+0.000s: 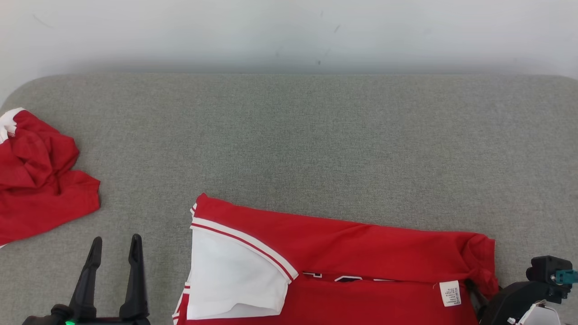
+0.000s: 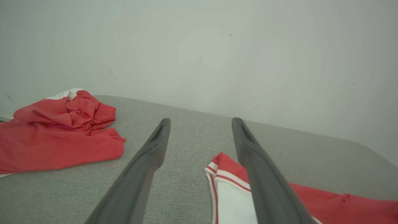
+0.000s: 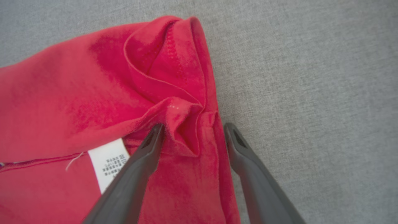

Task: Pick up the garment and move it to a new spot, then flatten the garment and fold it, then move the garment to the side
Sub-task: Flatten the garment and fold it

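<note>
Near the front edge of the grey padded surface (image 1: pixel 316 135) lies the red garment (image 1: pixel 361 243), folded over, its white panel (image 1: pixel 230 275) at the left end. The left gripper (image 1: pixel 116 239) hovers beside that end, its 2 fingers apart and holding nothing. The right gripper (image 3: pixel 194 126) stands spread astride the bunched right corner, perhaps touching the cloth. Another crumpled red garment (image 1: pixel 40 180) lies far left.

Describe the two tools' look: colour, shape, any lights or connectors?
Left tool: two long, tapered dark grey fingers with slotted tips, and a green light at the base. Right tool: the same fingers. Its black wrist housing carries a teal plug.
</note>
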Motion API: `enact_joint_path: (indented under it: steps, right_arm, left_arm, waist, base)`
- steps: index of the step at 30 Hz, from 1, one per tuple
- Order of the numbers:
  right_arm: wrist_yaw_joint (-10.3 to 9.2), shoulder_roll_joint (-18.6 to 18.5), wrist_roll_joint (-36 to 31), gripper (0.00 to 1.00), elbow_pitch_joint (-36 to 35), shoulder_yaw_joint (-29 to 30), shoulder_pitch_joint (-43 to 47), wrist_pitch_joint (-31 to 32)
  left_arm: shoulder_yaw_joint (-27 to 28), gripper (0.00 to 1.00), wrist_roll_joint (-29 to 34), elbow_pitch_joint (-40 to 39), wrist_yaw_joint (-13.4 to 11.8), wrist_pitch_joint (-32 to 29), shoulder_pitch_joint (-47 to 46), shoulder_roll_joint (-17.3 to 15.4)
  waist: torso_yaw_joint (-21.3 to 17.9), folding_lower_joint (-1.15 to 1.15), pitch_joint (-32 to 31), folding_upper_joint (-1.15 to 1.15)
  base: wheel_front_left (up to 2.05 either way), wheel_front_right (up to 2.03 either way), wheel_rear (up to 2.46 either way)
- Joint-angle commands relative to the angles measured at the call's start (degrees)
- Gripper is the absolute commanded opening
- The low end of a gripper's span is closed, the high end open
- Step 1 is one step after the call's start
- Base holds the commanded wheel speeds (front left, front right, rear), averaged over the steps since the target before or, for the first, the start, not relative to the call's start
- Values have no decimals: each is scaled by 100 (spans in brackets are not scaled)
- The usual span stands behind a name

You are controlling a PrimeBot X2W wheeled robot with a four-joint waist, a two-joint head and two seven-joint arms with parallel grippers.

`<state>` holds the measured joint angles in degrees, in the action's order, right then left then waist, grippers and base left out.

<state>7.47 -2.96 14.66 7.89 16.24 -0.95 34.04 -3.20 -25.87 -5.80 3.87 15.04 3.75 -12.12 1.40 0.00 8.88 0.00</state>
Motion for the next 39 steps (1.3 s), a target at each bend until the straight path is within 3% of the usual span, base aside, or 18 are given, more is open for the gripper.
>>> enact_joint_path:
  steps: [1, 8, 9, 12, 21, 30, 36, 39]
  right_arm:
    - [6, 14, -16, 100, 75, -44, 26, 69]
    - [10, 32, 53, 100, 345, -239, -105, 90]
    - [13, 33, 75, 49, 373, -263, -137, 74]
    - [13, 38, 59, 0, 416, -309, -243, 26]
    - [11, 19, 25, 0, 394, -212, -468, -167]
    - [5, -3, -175, 0, 2, 975, -584, -464]
    - [5, 1, -608, 0, -633, 1870, -630, -279]
    - [5, 0, -728, 0, -814, 2010, -605, -194]
  left_arm:
    - [5, 100, 54, 28, 6, 14, -24, 17]
    - [-61, 100, 38, 93, 44, -44, -67, -45]
    - [-71, 100, 34, 87, 43, -48, -75, -51]
    - [-74, 100, 10, 65, 33, -77, -63, -70]
    - [-97, 100, -44, 33, -16, -100, 6, -67]
    - [-59, 100, -47, 31, -26, -47, 27, -39]
    - [-48, 100, -56, 60, -5, -28, -35, -42]
    - [-51, 100, -71, 70, 2, -24, -58, -42]
  waist:
    - [4, 0, -4, 0]
    - [37, 0, 1, 0]
    - [44, 0, 8, 0]
    - [57, 0, 28, 0]
    - [49, 0, 77, 0]
    - [-66, 0, 150, 0]
    - [-163, 0, 171, 0]
    - [-176, 0, 160, 0]
  base:
    - [0, 0, 0]
    - [0, 0, 0]
    - [0, 0, 0]
    - [0, 0, 0]
    - [0, 0, 0]
    - [0, 0, 0]
    - [0, 0, 0]
    - [0, 0, 0]
